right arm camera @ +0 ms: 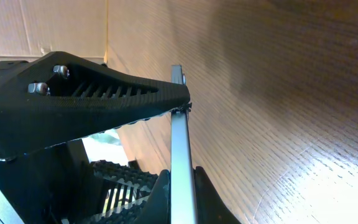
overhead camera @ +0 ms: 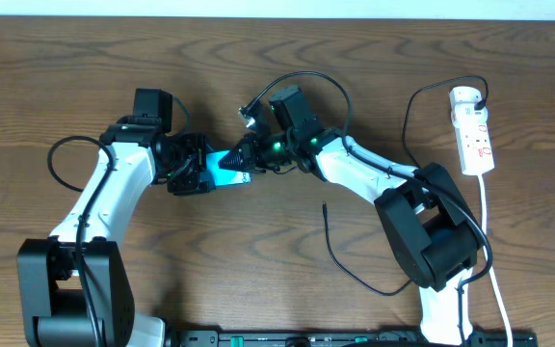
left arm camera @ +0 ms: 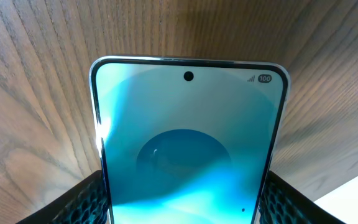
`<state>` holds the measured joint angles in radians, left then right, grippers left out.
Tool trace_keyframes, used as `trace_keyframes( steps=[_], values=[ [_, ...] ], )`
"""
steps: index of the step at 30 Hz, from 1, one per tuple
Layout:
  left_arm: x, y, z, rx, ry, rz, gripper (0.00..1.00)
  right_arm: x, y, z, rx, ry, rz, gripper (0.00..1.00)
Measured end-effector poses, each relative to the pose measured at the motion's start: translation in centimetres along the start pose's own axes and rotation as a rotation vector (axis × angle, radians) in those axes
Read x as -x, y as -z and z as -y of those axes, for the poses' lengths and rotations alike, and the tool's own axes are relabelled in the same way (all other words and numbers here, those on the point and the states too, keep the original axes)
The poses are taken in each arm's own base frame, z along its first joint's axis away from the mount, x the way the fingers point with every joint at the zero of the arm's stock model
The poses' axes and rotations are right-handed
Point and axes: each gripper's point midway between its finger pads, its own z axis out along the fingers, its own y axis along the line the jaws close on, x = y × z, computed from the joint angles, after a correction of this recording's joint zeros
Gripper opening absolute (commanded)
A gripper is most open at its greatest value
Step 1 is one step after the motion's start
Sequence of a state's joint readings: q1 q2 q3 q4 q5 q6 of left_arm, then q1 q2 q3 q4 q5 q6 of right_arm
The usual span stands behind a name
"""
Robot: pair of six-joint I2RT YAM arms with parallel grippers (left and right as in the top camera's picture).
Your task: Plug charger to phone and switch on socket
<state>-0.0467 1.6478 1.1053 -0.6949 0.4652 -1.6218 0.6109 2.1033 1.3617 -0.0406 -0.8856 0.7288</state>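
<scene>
At the middle of the table [overhead camera: 85,58] the left gripper [left arm camera: 185,208] clamps the phone [left arm camera: 188,143] by its sides and the right gripper [right arm camera: 180,140] pinches its thin edge, probably squaring it for the loose charger [overhead camera: 328,236]

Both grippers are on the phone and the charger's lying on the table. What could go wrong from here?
1. The left gripper and right gripper both clamp the phone; if one arm moves alone, the phone could twist or slip.
2. The right gripper pinches only the phone's thin edge, so that hold may be shallow.
3. The charger lies loose near the right arm; that arm might snag it while moving.
</scene>
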Motion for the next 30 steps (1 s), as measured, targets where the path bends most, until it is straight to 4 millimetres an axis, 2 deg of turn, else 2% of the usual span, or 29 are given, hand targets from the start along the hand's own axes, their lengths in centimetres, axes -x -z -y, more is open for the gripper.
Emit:
trace_keyframes(
  steps=[3, 4, 5, 6, 7, 9, 10, 11, 14, 23, 27, 30],
  values=[
    [0.0, 0.0, 0.0, 0.000, 0.000, 0.000, 0.08, 0.0, 0.0, 0.0, 0.000, 0.000, 0.000, 0.01],
    [0.0, 0.0, 0.0, 0.000, 0.000, 0.000, 0.12, 0.0, 0.0, 0.0, 0.000, 0.000, 0.000, 0.01],
    [0.0, 0.0, 0.0, 0.000, 0.000, 0.000, 0.21, 0.0, 0.0, 0.0, 0.000, 0.000, 0.000, 0.01],
    [0.0, 0.0, 0.0, 0.000, 0.000, 0.000, 0.37, 0.0, 0.0, 0.0, 0.000, 0.000, 0.000, 0.01],
    [0.0, 0.0, 0.0, 0.000, 0.000, 0.000, 0.46, 0.0, 0.0, 0.0, 0.000, 0.000, 0.000, 0.01],
    [0.0, 0.0, 0.0, 0.000, 0.000, 0.000, 0.74, 0.0, 0.0, 0.0, 0.000, 0.000, 0.000, 0.02],
    [0.0, 0.0, 0.0, 0.000, 0.000, 0.000, 0.84, 0.0, 0.0, 0.0, 0.000, 0.000, 0.000, 0.02],
    [0.0, 0.0, 0.0, 0.000, 0.003, 0.002, 0.87, 0.0, 0.0, 0.0, 0.001, 0.001, 0.000, 0.02],
    [0.0, 0.0, 0.0, -0.002, -0.003, -0.001, 0.91, 0.0, 0.0, 0.4, -0.017, -0.006, 0.006, 0.02],
    [0.0, 0.0, 0.1, -0.003, -0.029, 0.000, 0.91, 0.2, 0.0, 0.7, -0.030, -0.010, 0.014, 0.02],
    [0.0, 0.0, 0.1, -0.004, -0.104, -0.001, 0.92, 0.4, 0.4, 1.1, -0.035, -0.021, 0.018, 0.01],
    [-0.8, 0.1, 1.6, -0.067, -0.243, -0.036, 0.92, 1.6, 1.7, 2.0, -0.044, -0.040, 0.052, 0.02]
  ],
)
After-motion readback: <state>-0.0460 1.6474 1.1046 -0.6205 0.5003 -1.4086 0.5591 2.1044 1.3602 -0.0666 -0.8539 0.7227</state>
